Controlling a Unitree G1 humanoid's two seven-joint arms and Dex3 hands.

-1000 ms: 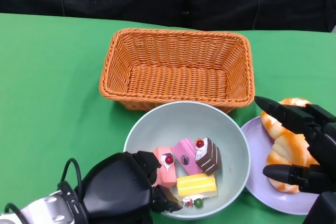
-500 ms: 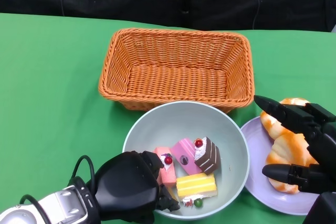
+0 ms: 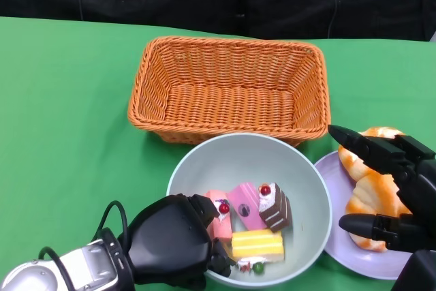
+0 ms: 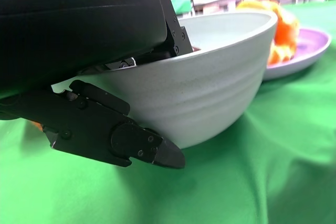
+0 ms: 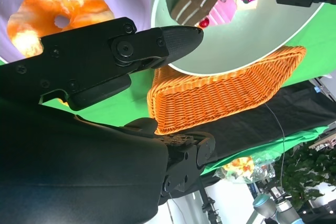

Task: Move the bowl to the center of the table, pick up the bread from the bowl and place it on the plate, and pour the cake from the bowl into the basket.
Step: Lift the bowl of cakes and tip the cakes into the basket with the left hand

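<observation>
Fingers of the left hand [image 3: 174, 247] are closing on the near rim of the bowl [image 3: 293, 168], ready for the pour.

In the left wrist view a finger [image 4: 113, 137] lies under the outer wall while others hook over the rim, so the hold will be a pinch on the lip. That looks right for a stiff, smooth, probably light bowl, though it may slip when tilted. Cake pieces [image 3: 253, 217] lie loose inside and should slide out readily. The bowl sits mid-table, just in front of the wicker basket [image 3: 228, 86] and beside the purple plate [image 3: 335, 223], which carries the bread [image 3: 371, 189]. The right hand [image 3: 392, 192] hovers over the plate, fingers apart, holding nothing.
</observation>
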